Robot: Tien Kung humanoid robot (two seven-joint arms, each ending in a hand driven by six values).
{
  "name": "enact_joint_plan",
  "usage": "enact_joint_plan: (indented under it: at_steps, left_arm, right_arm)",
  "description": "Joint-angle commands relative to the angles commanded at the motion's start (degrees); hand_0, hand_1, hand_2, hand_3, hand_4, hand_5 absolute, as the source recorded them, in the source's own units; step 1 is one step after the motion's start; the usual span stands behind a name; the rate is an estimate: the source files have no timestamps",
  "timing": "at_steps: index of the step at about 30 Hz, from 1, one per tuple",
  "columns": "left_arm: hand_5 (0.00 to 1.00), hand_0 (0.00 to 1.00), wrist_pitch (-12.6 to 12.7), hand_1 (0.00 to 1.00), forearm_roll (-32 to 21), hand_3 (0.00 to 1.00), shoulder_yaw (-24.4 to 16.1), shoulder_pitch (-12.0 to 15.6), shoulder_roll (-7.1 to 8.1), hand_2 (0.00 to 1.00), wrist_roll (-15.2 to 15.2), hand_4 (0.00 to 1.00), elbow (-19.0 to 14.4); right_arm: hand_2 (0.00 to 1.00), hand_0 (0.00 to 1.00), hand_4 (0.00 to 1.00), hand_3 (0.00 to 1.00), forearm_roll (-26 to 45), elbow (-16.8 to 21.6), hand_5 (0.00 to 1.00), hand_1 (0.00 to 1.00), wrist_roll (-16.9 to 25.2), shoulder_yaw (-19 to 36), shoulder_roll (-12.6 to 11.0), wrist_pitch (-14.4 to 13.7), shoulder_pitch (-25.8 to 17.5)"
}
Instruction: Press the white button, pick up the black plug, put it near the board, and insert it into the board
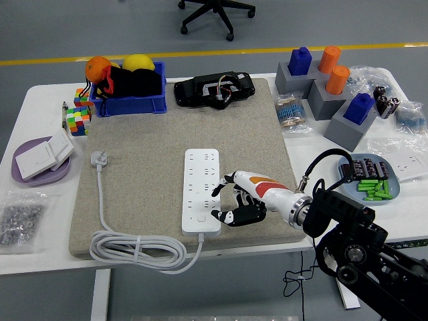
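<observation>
A white power strip [201, 190] lies lengthwise on the beige mat [147, 180], with its white button [200, 218] near its front end. My right hand [224, 200] is at the strip's right edge, low over the mat. Its fingers [224, 182] are partly curled in and hold nothing, and the thumb tip [217, 215] is beside the button end. A black bundle with cable lies in the blue bin [128, 105] at the back left; I cannot tell whether it is the black plug. The left arm is out of view.
The strip's white cable coils at the mat's front left [137, 253], and its white plug [99, 159] lies at the left. A black device [214, 89] lies at the back. Grey blocks with coloured cylinders [321, 87], a plate of batteries [373, 180] and bags stand at the right.
</observation>
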Motion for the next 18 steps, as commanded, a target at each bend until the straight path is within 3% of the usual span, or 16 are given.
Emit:
enact_joint_plan:
  at_steps: [8, 18]
  left_arm:
    - [0.497, 0.834, 0.0, 0.806, -1.4, 0.808, 0.9, 0.0, -0.09, 0.787, -0.1, 0.606, 0.0]
    - [0.497, 0.833, 0.0, 0.806, -1.6, 0.808, 1.2, -0.3, 0.07, 0.786, -0.1, 0.606, 0.0]
  right_arm:
    - [0.121, 0.002, 0.722, 0.652, 0.0, -1.9, 0.380, 0.002, 0.1, -3.0, 1.0, -0.6, 1.5]
    - [0.122, 0.002, 0.729, 0.653, 0.2, -6.8, 0.389, 0.002, 1.0, -7.2, 2.7, -0.7, 6.6]
